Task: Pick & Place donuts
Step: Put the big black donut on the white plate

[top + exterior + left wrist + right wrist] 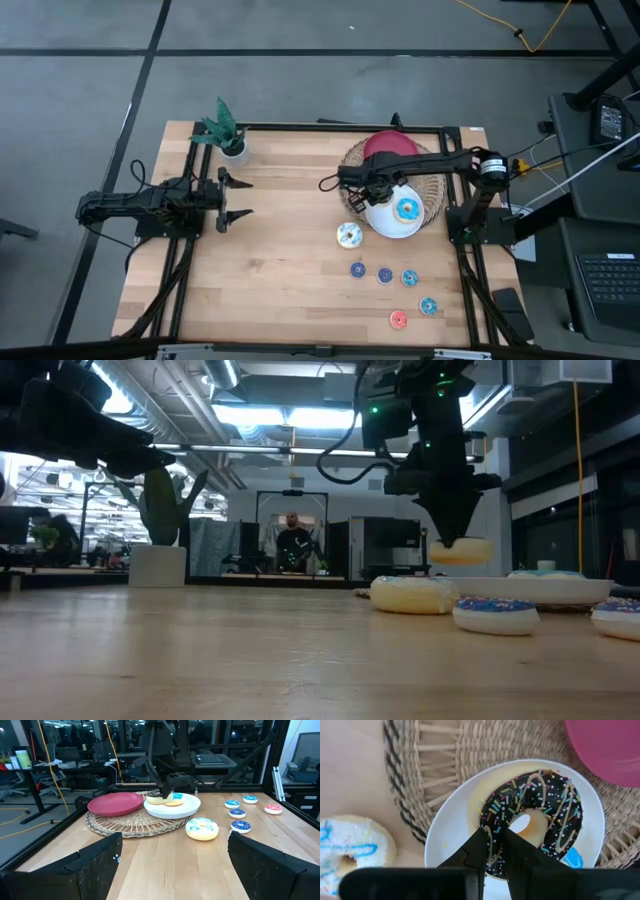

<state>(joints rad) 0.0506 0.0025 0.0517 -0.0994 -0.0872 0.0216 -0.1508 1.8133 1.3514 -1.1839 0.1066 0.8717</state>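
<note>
Near the surface's left edge the left gripper (236, 197) waits with its fingers spread wide and nothing between them, well apart from every donut. Right of centre, the white-iced toy ring donut with blue squiggles (348, 235) lies on the bare wood, just beside the round woven wicker mat (432, 190). Further right, the right gripper (498, 851) pinches the rim of the dark chocolate sprinkled ring donut (540, 815), held just above the round white plate (447, 832), so release means lowering straight down.
</note>
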